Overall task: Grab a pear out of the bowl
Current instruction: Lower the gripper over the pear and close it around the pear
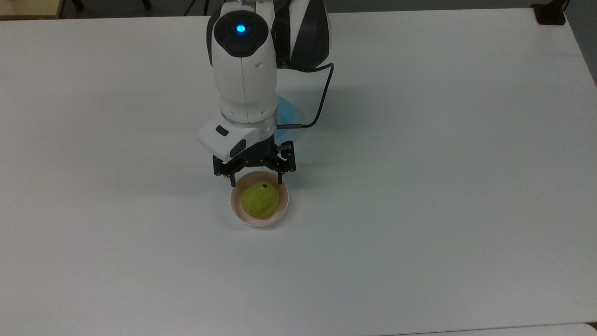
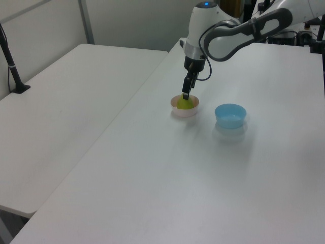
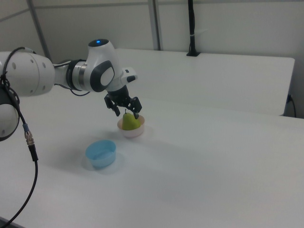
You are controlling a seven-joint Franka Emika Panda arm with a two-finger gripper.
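A yellow-green pear [image 1: 260, 200] [image 2: 186, 102] [image 3: 130, 121] sits in the small pale pink bowl [image 1: 238, 212] [image 2: 176, 110] [image 3: 131, 132] near the middle of the white table. My gripper [image 1: 256, 181] [image 3: 127, 114] hangs open just above the bowl, its two black fingers spread wider than the pear and poised over the bowl's far rim in the top view. Nothing is between the fingers. In the left view the fingers [image 2: 186, 94] overlap the pear's top.
A light blue bowl [image 2: 230, 115] [image 3: 101, 153] [image 1: 285, 114] stands beside the pink one, partly covered by my arm in the top view. A black cable [image 1: 322, 100] loops off the wrist. A second white table [image 2: 66, 101] adjoins on the left view's left.
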